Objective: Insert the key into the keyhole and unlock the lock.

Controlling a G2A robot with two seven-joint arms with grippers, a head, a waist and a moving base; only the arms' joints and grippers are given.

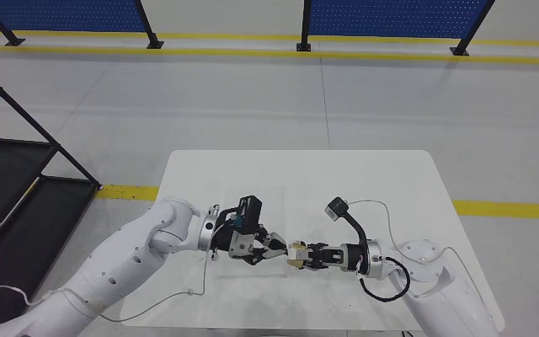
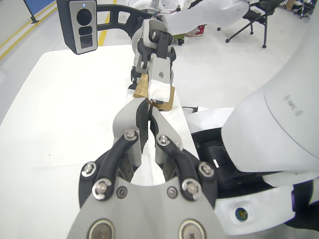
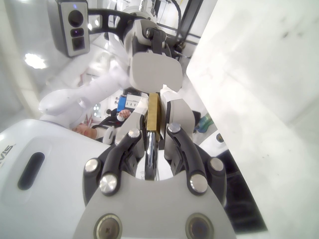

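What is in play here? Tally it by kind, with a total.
grippers: 2, left gripper and right gripper
brass padlock: 1, clamped in the right gripper
key: 1, a sliver between the left gripper's closed fingers
table: 1
total: 5

The key (image 2: 149, 103) is covered almost wholly by the black pads (image 2: 143, 115) of the left gripper (image 2: 149, 109), so its shape cannot be told. The keyhole is hidden behind those fingertips. Much of the brass padlock (image 2: 140, 89) is masked by the right gripper (image 3: 153, 116) and its white padding (image 2: 159, 91). The shackle (image 3: 150, 148) is cut off behind that gripper's palm. The near edge of the counter (image 1: 354, 177) is partly covered by both arms.
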